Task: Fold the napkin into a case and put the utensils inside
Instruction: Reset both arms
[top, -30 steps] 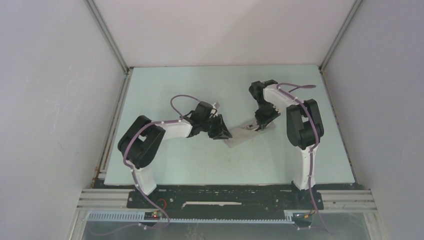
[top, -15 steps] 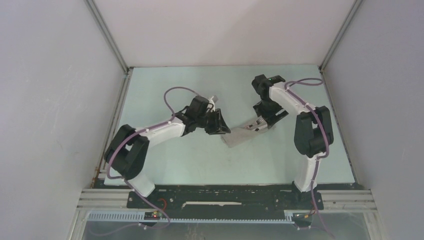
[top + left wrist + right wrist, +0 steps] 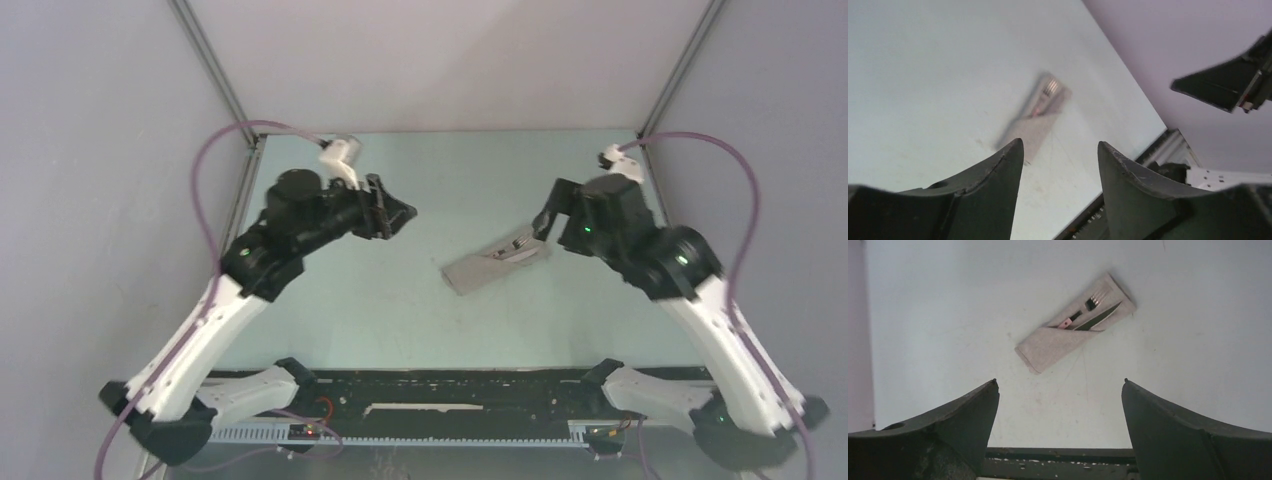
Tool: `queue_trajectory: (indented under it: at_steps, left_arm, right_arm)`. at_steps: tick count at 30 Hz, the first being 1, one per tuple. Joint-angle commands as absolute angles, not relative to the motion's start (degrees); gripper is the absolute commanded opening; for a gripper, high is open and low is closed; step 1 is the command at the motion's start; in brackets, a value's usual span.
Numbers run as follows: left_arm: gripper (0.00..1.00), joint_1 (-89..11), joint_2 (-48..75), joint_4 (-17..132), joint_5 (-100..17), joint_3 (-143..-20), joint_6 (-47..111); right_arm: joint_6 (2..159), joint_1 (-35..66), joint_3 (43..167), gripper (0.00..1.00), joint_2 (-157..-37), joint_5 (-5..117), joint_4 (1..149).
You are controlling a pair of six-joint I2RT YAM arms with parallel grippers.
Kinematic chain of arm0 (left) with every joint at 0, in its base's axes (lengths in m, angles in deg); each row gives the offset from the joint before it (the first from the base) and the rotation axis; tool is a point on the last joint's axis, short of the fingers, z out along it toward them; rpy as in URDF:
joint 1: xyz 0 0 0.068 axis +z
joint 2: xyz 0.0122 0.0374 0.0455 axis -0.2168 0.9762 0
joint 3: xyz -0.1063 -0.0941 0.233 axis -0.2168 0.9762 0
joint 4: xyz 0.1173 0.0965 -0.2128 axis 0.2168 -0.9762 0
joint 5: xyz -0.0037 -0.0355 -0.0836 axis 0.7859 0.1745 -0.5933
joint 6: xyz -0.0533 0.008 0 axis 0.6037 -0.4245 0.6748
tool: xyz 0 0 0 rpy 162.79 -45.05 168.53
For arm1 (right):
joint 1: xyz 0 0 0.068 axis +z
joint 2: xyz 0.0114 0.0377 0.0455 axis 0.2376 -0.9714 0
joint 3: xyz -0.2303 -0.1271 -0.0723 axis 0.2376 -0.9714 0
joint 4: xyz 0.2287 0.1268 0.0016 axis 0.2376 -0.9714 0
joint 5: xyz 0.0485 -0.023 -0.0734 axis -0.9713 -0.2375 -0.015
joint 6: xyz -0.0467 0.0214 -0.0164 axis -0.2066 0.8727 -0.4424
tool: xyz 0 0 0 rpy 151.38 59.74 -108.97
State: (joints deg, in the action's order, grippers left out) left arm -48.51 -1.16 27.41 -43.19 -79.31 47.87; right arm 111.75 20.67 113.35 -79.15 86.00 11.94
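The utensils point(image 3: 1088, 315) sit in the case point(image 3: 1048, 347) (job looks done to me). My left fingers point(image 3: 993, 185) and right fingers point(image 3: 1168, 415) stand apart, holding nothing; next I'd just park them.

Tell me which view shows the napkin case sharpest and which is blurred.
Right wrist: the case is crisp, fork tines and pink handle distinct. Left wrist: smeared, details lost. Top external: sharp but small, evenly lit.

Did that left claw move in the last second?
Yes. The left gripper has backed off the napkin case, up and left in the overhead view; the case has not shifted.
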Motion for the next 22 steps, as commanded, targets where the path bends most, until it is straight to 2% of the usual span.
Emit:
queue_trajectory:
  at_steps: [1, 5, 11, 18, 22]
  left_arm:
    - [0.65, -48.30, -7.44, 16.16, -33.29, -88.26, 39.19]
    - [0.67, -48.38, -11.87, 12.59, -28.21, -95.72, 37.14]
    - [0.74, -48.38, -17.09, 11.75, -22.34, -102.37, 35.28]
    - [0.77, -48.36, -20.41, 10.98, -18.89, -105.04, 34.29]
    - [0.78, -48.33, -20.74, 9.89, -18.17, -105.18, 34.28]
  right_arm:
    - [100.39, 22.04, 114.33, 1.00, -69.08, 84.59, 11.12]
    - [97.92, 22.12, 120.25, 1.00, -61.33, 84.87, 7.92]
    - [93.26, 22.03, 128.74, 1.00, -53.32, 82.82, 11.05]
    - [91.59, 21.82, 129.34, 1.00, -49.40, 85.10, 15.84]
    - [91.86, 20.79, 123.93, 1.00, -46.53, 85.18, 20.03]
